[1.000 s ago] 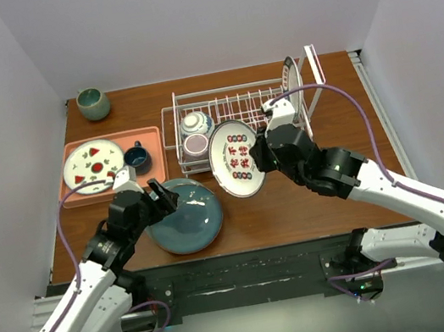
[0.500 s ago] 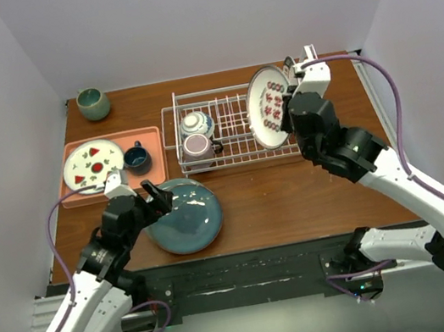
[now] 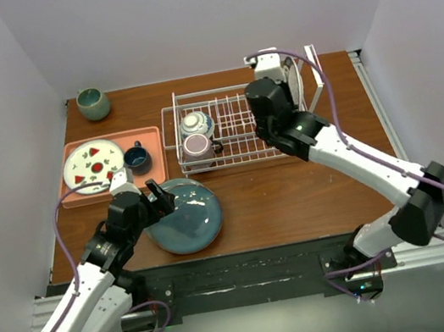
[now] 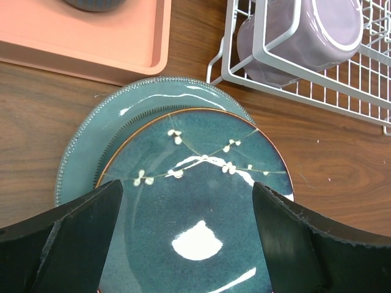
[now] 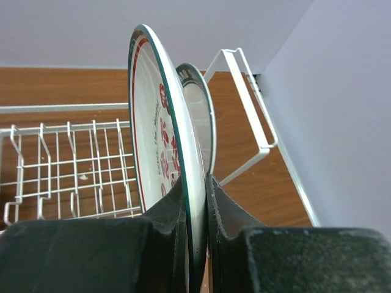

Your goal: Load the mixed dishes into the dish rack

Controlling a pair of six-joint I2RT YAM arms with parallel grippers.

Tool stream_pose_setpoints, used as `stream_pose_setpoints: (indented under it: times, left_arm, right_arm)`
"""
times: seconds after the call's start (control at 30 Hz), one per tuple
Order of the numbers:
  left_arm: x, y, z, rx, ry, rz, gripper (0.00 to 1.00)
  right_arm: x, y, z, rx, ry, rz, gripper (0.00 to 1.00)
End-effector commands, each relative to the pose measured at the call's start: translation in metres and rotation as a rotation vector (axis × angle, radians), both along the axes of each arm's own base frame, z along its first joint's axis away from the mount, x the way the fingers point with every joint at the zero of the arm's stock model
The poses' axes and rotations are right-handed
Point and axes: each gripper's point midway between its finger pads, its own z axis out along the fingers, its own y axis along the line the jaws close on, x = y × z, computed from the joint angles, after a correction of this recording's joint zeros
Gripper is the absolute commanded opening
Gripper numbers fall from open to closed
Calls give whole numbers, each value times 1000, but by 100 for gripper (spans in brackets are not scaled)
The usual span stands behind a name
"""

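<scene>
The right gripper (image 5: 195,189) is clamping the lettered plate (image 5: 160,134) on edge above the dish rack (image 5: 67,165), frame centre, beside a second plate (image 5: 204,122). The left gripper (image 4: 186,192), jaws apart, is hovering over stacked teal plates (image 4: 201,140).

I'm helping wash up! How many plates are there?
5: fruit plate on the pink tray; dark teal plate atop a lighter teal plate by the left tool; lettered plate in the right tool; a green-rimmed plate behind it. Others may be hidden.

Teal rim and red lettering on the white plate (image 5: 156,140); white sprigs across the dark teal plate (image 4: 195,207); rack (image 3: 235,120) white, tray (image 4: 79,43) salmon-pink
</scene>
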Motion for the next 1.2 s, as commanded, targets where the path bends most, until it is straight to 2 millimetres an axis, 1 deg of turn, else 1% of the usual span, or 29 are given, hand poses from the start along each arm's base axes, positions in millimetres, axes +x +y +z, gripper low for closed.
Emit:
stream_pose_setpoints:
  times: [0.0,0.03,0.07,0.1,0.17,0.2,0.27,0.3,0.4,0.53,0.57,0.6,0.67,0.7,0.77,0.8,0.9,1.1,1.13,1.17]
  left_arm:
    - [6,-2,19,-13,-60,-6,93]
    - [6,-3,20,-16,-65,-8,93]
    - [6,-3,20,-18,-64,-8,93]
    - [6,-3,20,-20,-66,-7,93]
    - [6,-3,22,-21,-70,-10,94]
    - [5,-3,21,-22,-69,-11,94]
    - [5,-3,21,-21,-69,-12,94]
    - [6,-3,21,-21,-69,-12,94]
    - [6,-4,20,-19,-67,-14,94]
    - [7,-4,18,-14,-57,-16,94]
    - [6,-4,17,-13,-56,-16,94]
    - [6,-4,17,-14,-55,-17,94]
    - [6,-4,18,-16,-56,-16,94]
    - [6,-4,18,-16,-58,-16,94]
    - [5,-4,18,-17,-56,-16,94]
    - [5,-4,19,-19,-58,-17,94]
    - [5,-4,17,-16,-55,-16,95]
    - [6,-4,16,-14,-46,-16,95]
    - [6,-4,16,-13,-46,-17,95]
    - [5,-4,15,-13,-45,-16,95]
  right_arm:
    - [22,2,26,-59,-67,-39,0]
    - [26,0,24,-69,-63,-42,0]
    - [32,4,21,-67,-59,-12,0]
    - [41,1,15,-87,-41,-2,0]
    - [51,1,11,-103,-30,25,0]
    - [56,-6,10,-121,-22,13,0]
    - [64,-9,5,-124,-8,29,0]
    - [67,-16,4,-122,-6,17,0]
    - [75,-19,-4,-125,8,22,0]
    - [88,-20,-19,-118,27,22,0]
    - [93,-17,-31,-117,47,22,0]
    - [97,-18,-33,-112,48,18,0]
    - [103,-15,-48,-114,71,14,0]
    - [106,-17,-52,-114,76,6,0]
    - [110,-17,-60,-105,85,-4,0]
    - [113,-19,-68,-104,97,-10,0]
    - [114,-18,-78,-88,110,-9,0]
    - [115,-19,-87,-57,126,-30,0]
    - [115,-19,-88,-51,128,-32,2]
    - [115,-21,-90,-44,132,-41,7]
